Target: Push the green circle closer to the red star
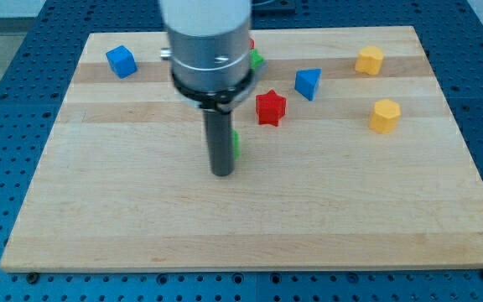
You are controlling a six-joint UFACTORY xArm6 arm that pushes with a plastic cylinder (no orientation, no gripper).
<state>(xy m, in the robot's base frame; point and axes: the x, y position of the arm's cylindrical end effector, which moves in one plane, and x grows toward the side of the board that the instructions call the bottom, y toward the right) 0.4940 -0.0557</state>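
Note:
The red star (270,108) lies on the wooden board (250,218) a little right of centre. My tip (222,173) rests on the board to the star's lower left. A green block (236,144), likely the green circle, is almost wholly hidden behind the rod; only a thin green edge shows at the rod's right side, touching it. The star is a short gap to the upper right of that green edge.
A blue cube (121,61) sits at the top left. A blue triangular block (309,83) lies right of the star. Two yellow blocks (370,60) (385,116) are at the right. Another green block (257,59) and a red block (251,44) peek out behind the arm.

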